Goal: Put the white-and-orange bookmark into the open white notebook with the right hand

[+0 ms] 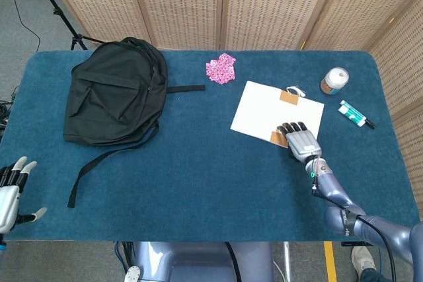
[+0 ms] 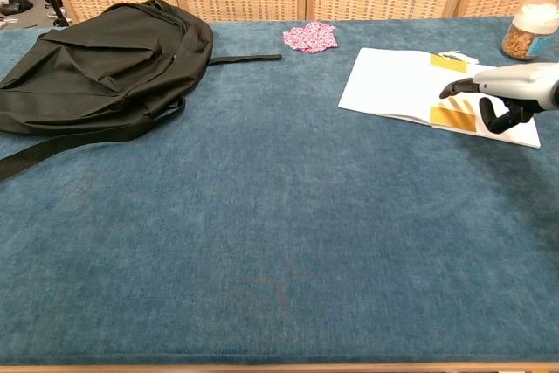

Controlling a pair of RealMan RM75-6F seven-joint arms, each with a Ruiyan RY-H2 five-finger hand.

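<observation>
The open white notebook (image 1: 264, 113) (image 2: 393, 85) lies at the right of the blue table. An orange bookmark strip (image 1: 278, 138) (image 2: 453, 117) rests flat on its near page edge. A second orange strip with a white cord (image 1: 289, 96) (image 2: 448, 62) sits at the notebook's far edge. My right hand (image 1: 302, 141) (image 2: 511, 92) hovers just over the near strip, fingers (image 2: 456, 88) stretched forward above it and thumb curled down beside it, holding nothing that I can see. My left hand (image 1: 10, 193) hangs at the table's near left corner, fingers spread and empty.
A black backpack (image 1: 115, 94) (image 2: 96, 58) with a loose strap fills the far left. A pink crumpled cloth (image 1: 221, 68) (image 2: 310, 37) lies behind the notebook's left side. A jar (image 1: 334, 81) (image 2: 528, 31) and a green-and-white marker (image 1: 355, 114) stand right of the notebook.
</observation>
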